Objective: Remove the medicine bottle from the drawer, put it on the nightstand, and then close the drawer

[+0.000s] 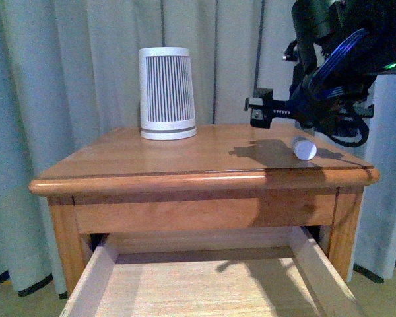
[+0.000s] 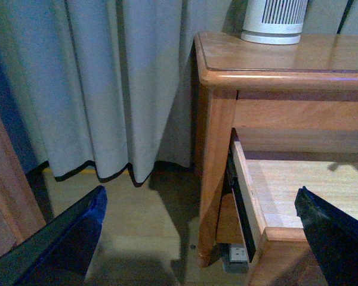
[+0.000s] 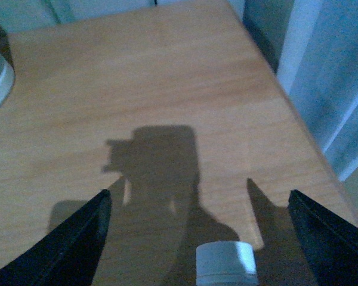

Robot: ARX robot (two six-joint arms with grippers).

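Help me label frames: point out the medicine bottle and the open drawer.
medicine bottle (image 1: 305, 150), front view, its round white end.
drawer (image 1: 204, 290), front view, bare pale interior floor.

Home bedroom, wooden nightstand (image 1: 185, 155) w/ drawers, floor-length grey curtains (image 1: 66, 72) behind, wood floor (image 2: 137, 214)

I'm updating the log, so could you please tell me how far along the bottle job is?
Done: the medicine bottle lies on its side on the nightstand top, near its right edge. In hand: the right claw hangs open above it, gripping nothing. To do: the drawer stands pulled out and needs closing; the left claw is open, low by the drawer's left side.
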